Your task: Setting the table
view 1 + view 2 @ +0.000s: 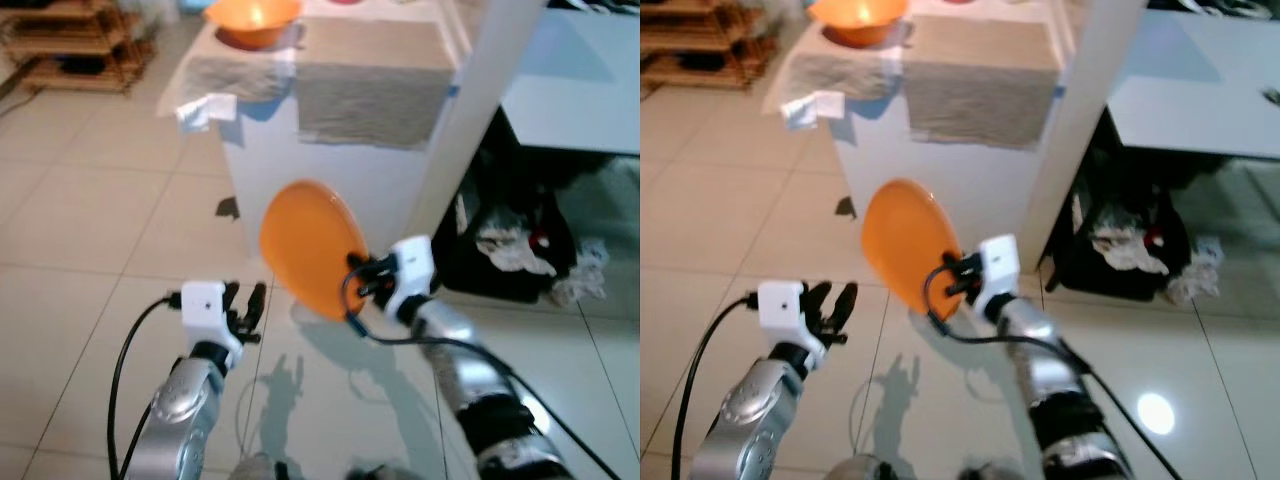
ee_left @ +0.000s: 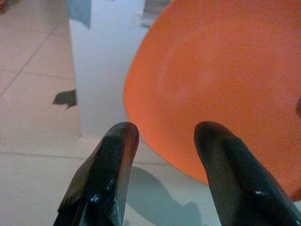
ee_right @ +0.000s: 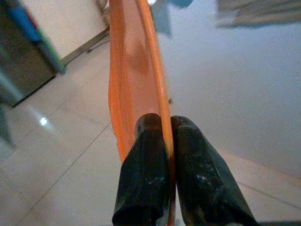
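Observation:
An orange plate (image 1: pixel 312 245) is held on edge above the floor, and my right gripper (image 1: pixel 362 272) is shut on its rim; in the right wrist view the two fingers (image 3: pixel 150 155) pinch the plate's edge (image 3: pixel 136 70). My left gripper (image 1: pixel 245 305) stands open to the left of the plate with nothing in it, its fingers (image 2: pixel 110 162) apart and pointing toward the plate (image 2: pixel 221 80). An orange bowl (image 1: pixel 252 20) sits on the white table (image 1: pixel 330 190) ahead, which is draped with beige placemats (image 1: pixel 365 85).
A white post (image 1: pixel 470 110) rises just right of the table. A dark bin with crumpled cloth (image 1: pixel 515 250) sits under a light counter (image 1: pixel 575 85) at the right. A wooden rack (image 1: pixel 80 40) stands at the far left. Tiled floor lies around me.

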Robot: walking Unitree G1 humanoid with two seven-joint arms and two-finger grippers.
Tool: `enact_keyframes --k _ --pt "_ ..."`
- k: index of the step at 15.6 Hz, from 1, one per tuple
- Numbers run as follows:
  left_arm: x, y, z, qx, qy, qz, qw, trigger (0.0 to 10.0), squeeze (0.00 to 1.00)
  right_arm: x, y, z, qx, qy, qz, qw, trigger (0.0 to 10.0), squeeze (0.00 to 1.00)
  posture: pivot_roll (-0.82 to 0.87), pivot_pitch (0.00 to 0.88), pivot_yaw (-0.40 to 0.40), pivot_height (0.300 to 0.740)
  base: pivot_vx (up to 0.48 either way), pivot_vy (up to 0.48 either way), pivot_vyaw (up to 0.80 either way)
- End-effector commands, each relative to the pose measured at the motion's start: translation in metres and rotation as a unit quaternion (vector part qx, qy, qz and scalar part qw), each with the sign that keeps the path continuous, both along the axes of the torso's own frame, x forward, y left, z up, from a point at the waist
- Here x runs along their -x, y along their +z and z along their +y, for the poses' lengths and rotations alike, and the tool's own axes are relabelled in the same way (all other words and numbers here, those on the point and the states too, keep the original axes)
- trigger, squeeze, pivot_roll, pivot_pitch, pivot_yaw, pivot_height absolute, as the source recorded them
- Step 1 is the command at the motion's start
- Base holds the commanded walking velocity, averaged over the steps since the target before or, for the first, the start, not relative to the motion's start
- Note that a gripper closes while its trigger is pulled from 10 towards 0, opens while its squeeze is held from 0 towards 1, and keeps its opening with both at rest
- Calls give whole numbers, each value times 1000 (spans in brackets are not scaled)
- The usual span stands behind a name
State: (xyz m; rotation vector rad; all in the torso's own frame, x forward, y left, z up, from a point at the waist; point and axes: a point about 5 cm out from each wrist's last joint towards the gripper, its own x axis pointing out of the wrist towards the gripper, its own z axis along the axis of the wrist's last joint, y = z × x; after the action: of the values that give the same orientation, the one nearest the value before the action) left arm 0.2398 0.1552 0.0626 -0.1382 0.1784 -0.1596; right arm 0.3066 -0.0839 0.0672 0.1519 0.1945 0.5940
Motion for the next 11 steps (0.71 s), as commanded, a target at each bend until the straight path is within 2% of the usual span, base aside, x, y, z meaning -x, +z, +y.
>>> enact_keyframes --k 1,11 --pt "-2 0 -2 -1 -7 -3 1000 10000 0 -5 7 -7 1 -15 -21 1000 10000 0 -18 108 14 740 0 -458 0" --pt "-10 4 -3 0 -14 -16 1000 10000 0 -8 7 -6 -4 -21 -24 999 10000 0 -24 104 19 740 0 -453 0"
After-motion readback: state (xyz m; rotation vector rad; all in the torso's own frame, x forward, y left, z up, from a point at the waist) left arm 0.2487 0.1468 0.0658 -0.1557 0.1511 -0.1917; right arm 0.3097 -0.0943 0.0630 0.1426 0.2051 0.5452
